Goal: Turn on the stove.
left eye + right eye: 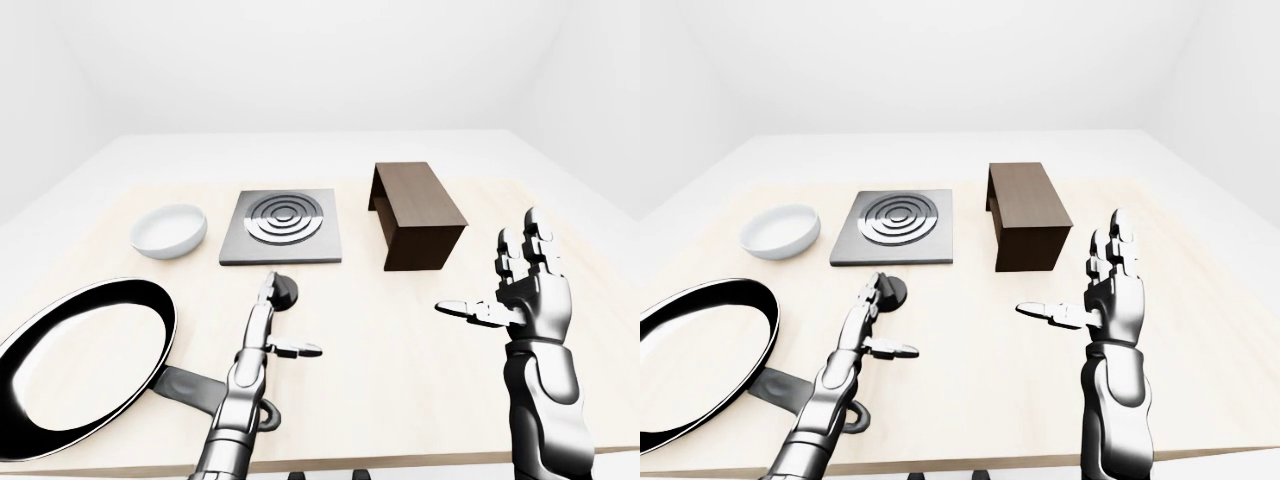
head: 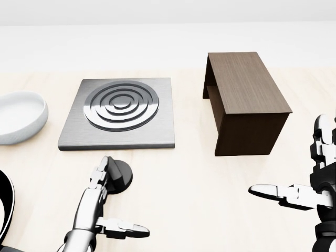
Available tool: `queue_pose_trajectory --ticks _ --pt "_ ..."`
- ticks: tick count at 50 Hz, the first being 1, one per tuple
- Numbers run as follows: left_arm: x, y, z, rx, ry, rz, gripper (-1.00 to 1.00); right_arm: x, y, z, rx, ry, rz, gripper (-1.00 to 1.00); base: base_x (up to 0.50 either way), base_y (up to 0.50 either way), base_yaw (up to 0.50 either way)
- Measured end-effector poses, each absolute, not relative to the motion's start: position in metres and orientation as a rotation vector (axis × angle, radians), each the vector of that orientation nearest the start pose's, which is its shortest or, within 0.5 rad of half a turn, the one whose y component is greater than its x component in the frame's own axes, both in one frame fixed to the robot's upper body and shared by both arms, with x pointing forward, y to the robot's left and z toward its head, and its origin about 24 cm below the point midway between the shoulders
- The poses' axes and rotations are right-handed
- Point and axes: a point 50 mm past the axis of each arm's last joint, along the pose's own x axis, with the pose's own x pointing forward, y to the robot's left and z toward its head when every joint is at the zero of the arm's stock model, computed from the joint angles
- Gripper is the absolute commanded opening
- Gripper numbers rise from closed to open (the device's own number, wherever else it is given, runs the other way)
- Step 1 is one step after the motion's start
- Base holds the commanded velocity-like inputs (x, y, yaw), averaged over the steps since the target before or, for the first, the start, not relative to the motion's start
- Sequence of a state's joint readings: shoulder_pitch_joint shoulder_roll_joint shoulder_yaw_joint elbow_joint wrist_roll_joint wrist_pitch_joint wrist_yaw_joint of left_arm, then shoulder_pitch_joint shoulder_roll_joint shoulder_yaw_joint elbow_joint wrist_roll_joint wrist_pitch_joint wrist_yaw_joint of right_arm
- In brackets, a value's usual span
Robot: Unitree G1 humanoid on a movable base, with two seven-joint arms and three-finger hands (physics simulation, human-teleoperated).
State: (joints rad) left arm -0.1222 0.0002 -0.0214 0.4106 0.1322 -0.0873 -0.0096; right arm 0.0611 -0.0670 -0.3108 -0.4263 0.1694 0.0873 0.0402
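Note:
The stove is a square steel plate point(image 2: 121, 113) with a ringed burner, left of centre in the head view. Its black round knob point(image 2: 122, 177) lies on the table just below the plate. My left hand point(image 2: 124, 197) is open, its straight fingers point(image 2: 100, 181) lying over the knob's left part and hiding it, thumb stretched out to the right. They do not close round the knob. My right hand point(image 2: 289, 157) hangs open and empty at the right edge, palm turned left, far from the knob.
A dark wooden box point(image 2: 244, 102) stands right of the stove. A white bowl point(image 2: 18, 115) sits at the left edge. A large black frying pan point(image 1: 80, 365) lies at the lower left, its handle by my left forearm.

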Motion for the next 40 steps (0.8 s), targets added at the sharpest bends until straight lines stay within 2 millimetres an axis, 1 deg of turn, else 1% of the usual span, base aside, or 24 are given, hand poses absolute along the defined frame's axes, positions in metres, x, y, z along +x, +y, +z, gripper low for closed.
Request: queue_pose_trajectory --ticks 14,23,40 --pt "0.258 0.128 -0.011 0.124 0.188 -0.119 1.0 0.221 -0.228 0.124 0.027 -0.311 -0.228 1.0 0.0 0.0 0.0" --pt "0.258 0.123 -0.008 0.119 0.177 -0.139 1.0 0.221 -0.228 0.123 0.027 -0.308 -0.228 1.0 0.0 0.0 0.0" --pt "0.281 0.107 0.003 0.144 0.142 -0.174 1.0 0.22 -0.228 0.123 0.029 -0.307 -0.229 1.0 0.0 0.0 0.0"
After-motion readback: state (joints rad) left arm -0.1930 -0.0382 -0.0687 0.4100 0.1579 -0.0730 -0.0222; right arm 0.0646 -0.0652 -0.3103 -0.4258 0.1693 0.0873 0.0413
